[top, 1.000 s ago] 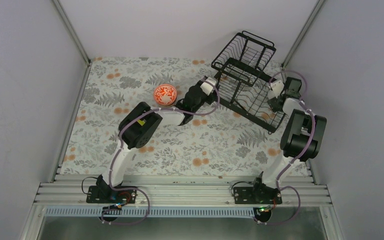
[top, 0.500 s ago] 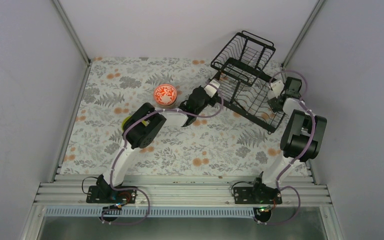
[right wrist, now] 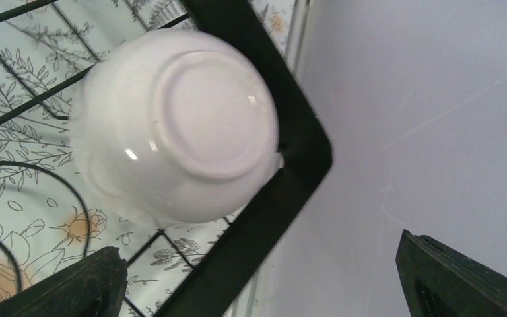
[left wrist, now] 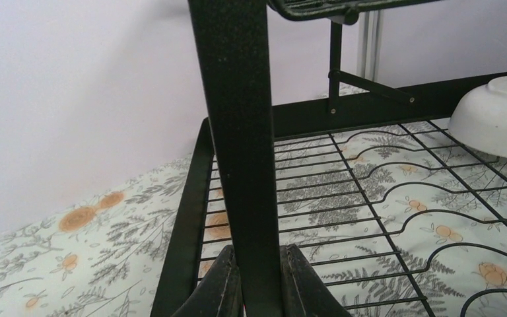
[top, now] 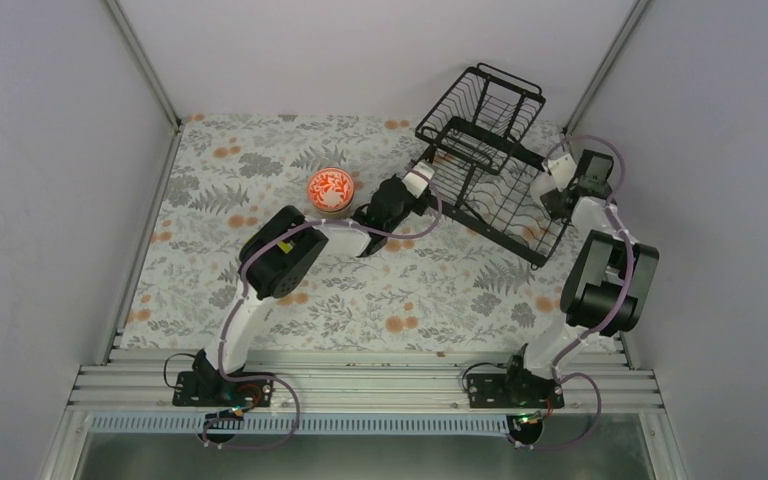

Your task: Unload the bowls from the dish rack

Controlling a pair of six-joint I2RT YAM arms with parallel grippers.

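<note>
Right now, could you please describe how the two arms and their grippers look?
The left arm and right arm share white links, boxy black joint housings and looping purple cables. The left elbow partly hides a yellow object on the table. Both grippers' fingers are black and tapered.

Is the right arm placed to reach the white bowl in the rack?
Probably yes: the right gripper is open and the upturned white bowl lies uncovered ahead of it, though the rack hugs one side.
</note>
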